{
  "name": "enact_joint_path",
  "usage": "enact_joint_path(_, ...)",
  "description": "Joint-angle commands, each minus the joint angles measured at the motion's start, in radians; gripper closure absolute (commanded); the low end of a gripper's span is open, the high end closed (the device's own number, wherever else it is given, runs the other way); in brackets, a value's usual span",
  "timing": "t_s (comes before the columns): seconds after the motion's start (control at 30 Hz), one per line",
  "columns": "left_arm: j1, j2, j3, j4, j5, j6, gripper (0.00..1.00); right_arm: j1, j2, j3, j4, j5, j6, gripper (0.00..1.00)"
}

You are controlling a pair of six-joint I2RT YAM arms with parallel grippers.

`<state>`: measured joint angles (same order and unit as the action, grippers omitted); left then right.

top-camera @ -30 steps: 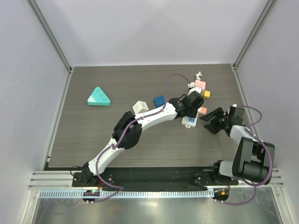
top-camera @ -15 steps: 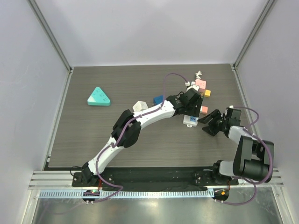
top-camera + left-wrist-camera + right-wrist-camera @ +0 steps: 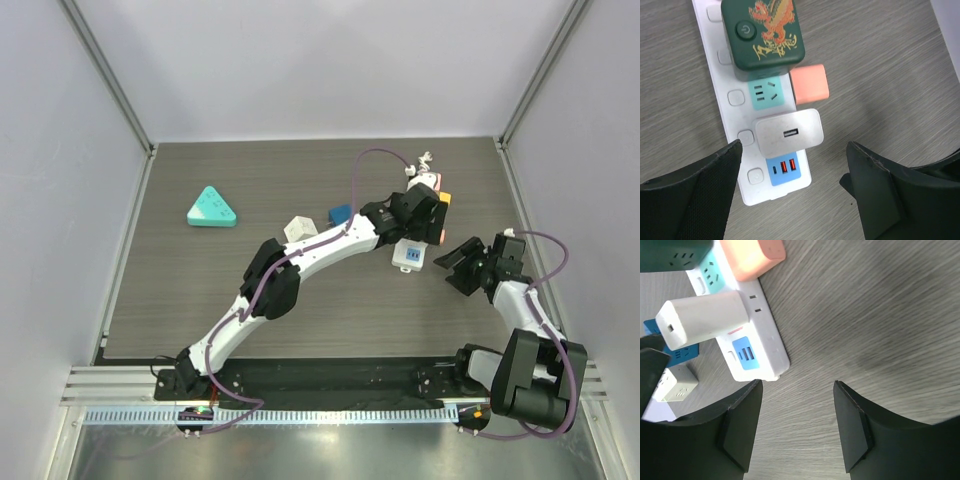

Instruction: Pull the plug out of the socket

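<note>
Hovering over the power strip (image 3: 742, 117), the left gripper (image 3: 792, 160) is straddling the white plug (image 3: 789, 133) near its end, jaws wide, plug's length running jaw to jaw; the right gripper (image 3: 796, 390) is sitting half-open, empty.

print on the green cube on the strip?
Red-and-gold dragon plus a power symbol on the cube; best in the left wrist view.

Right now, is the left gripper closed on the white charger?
No, the left gripper is open, both fingers clear of the white charger.
</note>
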<state>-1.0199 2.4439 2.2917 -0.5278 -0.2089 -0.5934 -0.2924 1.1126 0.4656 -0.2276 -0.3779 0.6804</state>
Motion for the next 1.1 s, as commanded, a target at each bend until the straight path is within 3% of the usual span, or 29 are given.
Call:
enact_joint_path(0.0,0.0,0.038,0.043,0.035,-0.029,0.014,0.15,-0.014,0.004,0.021,-0.018,0.011,-0.041,0.36)
enact_joint_path(0.4,-0.002,0.096,0.095,0.014,-0.018,-0.006,0.19,-0.014,0.042,0.053,-0.004,-0.035,-0.084,0.36)
enact_joint_path(0.67,0.001,0.101,0.098,0.029,-0.046,-0.011,0.37,-0.013,0.131,0.048,0.056,-0.133,-0.105,0.35)
enact_joint_path(0.8,0.003,0.099,0.1,0.04,-0.043,-0.011,0.37,-0.008,0.151,0.041,0.085,-0.157,-0.097,0.34)
enact_joint_path(0.87,0.003,0.099,0.101,0.041,-0.029,-0.011,0.45,-0.002,0.162,0.039,0.114,-0.182,-0.084,0.34)
enact_joint_path(0.9,0.004,0.099,0.1,0.038,-0.026,-0.014,0.56,-0.001,0.167,0.039,0.126,-0.188,-0.076,0.33)
enact_joint_path(1.07,0.02,0.077,0.089,0.034,0.025,-0.037,0.75,0.01,0.2,0.033,0.207,-0.208,-0.025,0.3)
